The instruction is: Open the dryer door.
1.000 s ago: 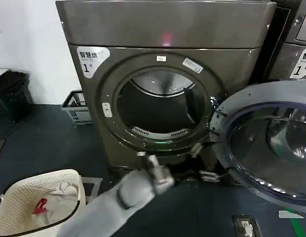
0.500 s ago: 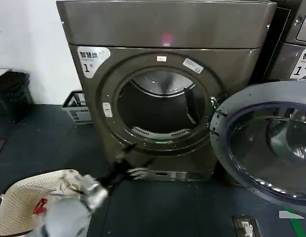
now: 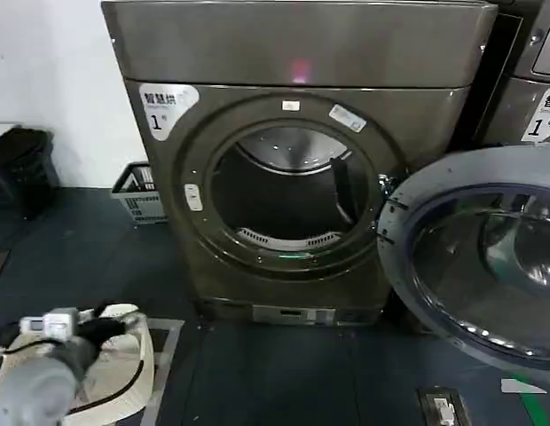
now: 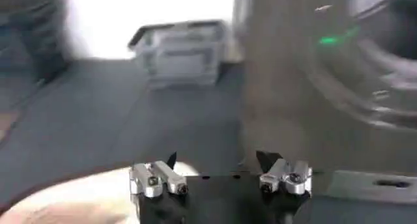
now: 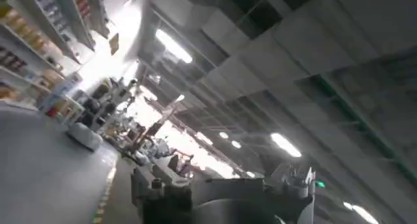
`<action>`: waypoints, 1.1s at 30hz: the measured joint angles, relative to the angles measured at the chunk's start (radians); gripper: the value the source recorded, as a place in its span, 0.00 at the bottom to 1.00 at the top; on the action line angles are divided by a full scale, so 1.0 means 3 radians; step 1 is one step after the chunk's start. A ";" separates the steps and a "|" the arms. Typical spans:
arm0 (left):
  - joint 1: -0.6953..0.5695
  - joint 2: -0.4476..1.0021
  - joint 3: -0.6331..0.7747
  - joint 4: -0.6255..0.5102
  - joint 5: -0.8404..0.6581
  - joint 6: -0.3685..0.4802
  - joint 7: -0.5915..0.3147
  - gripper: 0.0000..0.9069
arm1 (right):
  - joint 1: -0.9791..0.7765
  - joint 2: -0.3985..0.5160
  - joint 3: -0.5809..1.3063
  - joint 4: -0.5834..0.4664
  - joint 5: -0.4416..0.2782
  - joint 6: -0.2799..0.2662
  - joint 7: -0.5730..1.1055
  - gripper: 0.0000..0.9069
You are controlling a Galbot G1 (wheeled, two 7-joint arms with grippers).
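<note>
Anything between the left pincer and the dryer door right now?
Nothing visible. The left pincer sits low at the left over the white laundry basket, fingers open and empty. The dryer door is already swung wide open to the right of the dryer, with only bare dark floor between them.

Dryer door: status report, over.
Dryer door swung fully open, drum mouth of dryer exposed. Left claw open, empty, low over laundry basket. Right claw open.

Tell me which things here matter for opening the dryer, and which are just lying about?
Job:
big bronze-grey dryer
round chrome-ringed glass dryer door, swung open
left end effector, open

Lying about:
cream perforated laundry basket
grey crate
second bronze-grey machine
</note>
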 joint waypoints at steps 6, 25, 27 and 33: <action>-0.0033 0.0237 -0.0108 0.0189 -0.1076 -0.0001 -0.0944 1.00 | 0.0019 0.0019 -0.0023 -0.0002 0.0036 0.0055 -0.0002 1.00; -0.0137 0.0761 -0.0119 0.0940 -0.3336 -0.0004 -0.2035 1.00 | 0.0014 0.0054 0.0055 -0.0079 0.0261 0.0499 -0.0176 1.00; -0.0147 0.0779 -0.0125 0.0945 -0.3375 -0.0003 -0.2038 1.00 | 0.0014 0.0054 0.0045 -0.0099 0.0257 0.0532 -0.0176 1.00; -0.0149 0.0798 -0.0126 0.0944 -0.3443 -0.0003 -0.2040 1.00 | 0.0016 0.0056 0.0041 -0.0124 0.0249 0.0563 -0.0175 1.00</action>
